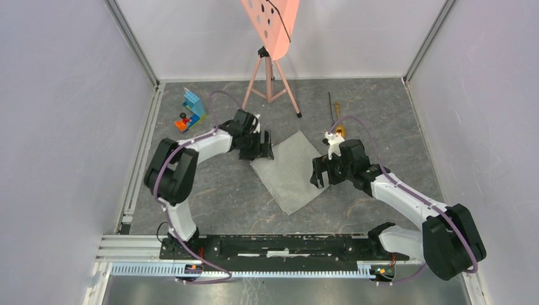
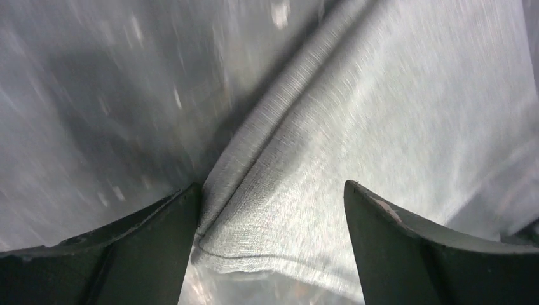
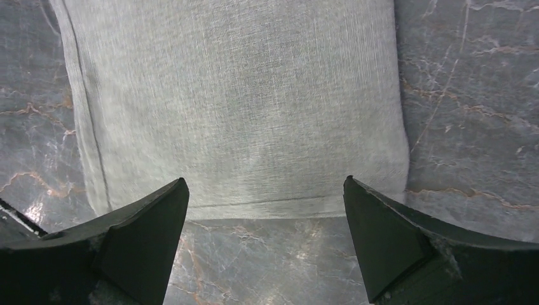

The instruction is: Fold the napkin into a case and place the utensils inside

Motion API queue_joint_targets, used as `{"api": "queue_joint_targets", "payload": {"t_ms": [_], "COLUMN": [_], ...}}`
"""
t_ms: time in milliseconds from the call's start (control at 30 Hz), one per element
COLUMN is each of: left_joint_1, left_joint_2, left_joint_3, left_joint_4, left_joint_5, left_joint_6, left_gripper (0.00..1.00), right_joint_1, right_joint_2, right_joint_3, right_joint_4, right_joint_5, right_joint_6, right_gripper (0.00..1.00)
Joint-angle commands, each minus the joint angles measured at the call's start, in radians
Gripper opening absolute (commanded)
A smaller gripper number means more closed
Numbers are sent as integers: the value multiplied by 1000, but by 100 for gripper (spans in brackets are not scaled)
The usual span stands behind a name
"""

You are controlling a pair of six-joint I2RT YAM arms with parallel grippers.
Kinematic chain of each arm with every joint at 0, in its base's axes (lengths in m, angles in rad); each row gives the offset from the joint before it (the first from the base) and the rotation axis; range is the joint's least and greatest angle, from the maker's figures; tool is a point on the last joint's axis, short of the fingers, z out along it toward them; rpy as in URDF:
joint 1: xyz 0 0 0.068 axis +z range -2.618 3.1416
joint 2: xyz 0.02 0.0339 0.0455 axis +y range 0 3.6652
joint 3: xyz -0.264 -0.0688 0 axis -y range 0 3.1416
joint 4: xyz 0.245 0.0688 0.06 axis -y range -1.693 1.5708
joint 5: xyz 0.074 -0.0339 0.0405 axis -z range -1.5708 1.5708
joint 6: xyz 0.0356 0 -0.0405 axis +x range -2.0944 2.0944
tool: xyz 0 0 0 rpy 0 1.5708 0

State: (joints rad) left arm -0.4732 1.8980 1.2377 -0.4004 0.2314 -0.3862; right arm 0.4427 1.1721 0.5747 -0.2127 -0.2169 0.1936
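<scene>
Napkin [image 1: 289, 171] lies flat in the middle of the desk [image 1: 216, 190], turned on the diagonal and, judging by its layered edges, already folded into a rough square. The left hand [image 1: 262, 147] is at its far left corner, wide open, with a raised ridge of cloth running up from one finger [image 2: 159, 241]. The right hand [image 1: 320, 175] hangs over the opposite edge, also wide open and holding nothing; its wrist view shows the hem lying just ahead of the fingertips. The spoon [image 1: 341, 131] and the black utensil [image 1: 330, 105] lie on the desk just beyond the right hand, apart from the cloth.

The step looks like turning the napkin square to the desk. To do it well, each hand should come down low and pinch every layer at its edge, not the top sheet alone. The left hand should first square itself to the ridge so the cloth does not bunch. Both should turn it together, evenly, until its edges lie square to the desk. The right arm must keep clear of the spoon behind it.

No brand, label or writing can be read on the napkin, the hands, the blocks [image 1: 191, 108] or the board [image 1: 270, 22].
</scene>
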Motion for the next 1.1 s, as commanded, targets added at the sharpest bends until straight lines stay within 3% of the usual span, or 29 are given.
{"api": "queue_joint_targets", "payload": {"t_ms": [0, 100, 200, 267, 400, 500, 700, 1067], "left_joint_1": [-42, -143, -263, -311, -315, -319, -390, -425], "left_joint_2": [-194, -381, -525, -586, -655, -630, -574, -529], "left_joint_3": [-361, -575, -688, -694, -609, -552, -559, -554], "left_joint_4": [183, 317, 432, 373, 68, -29, 24, 28], "left_joint_5": [151, 161, 134, 81, -83, -100, -12, -48], "left_joint_6": [-205, -396, -554, -601, -581, -535, -576, -565], "left_gripper": [89, 89, 91, 93, 95, 82, 49, 36], "right_joint_1": [-5, -4, -4, -5, -5, -8, -50, -68], "right_joint_2": [-10, 2, 29, 48, 41, 8, -80, -180], "right_joint_3": [-1, -3, 4, 15, 26, 22, -1, -44], "right_joint_4": [61, 74, 93, 92, 42, -34, -196, -224], "right_joint_5": [-53, -60, -78, -86, -35, 36, 114, 123], "right_joint_6": [17, 16, 16, 13, 5, -10, 39, 73], "right_gripper": [98, 97, 97, 97, 97, 96, 89, 83]}}
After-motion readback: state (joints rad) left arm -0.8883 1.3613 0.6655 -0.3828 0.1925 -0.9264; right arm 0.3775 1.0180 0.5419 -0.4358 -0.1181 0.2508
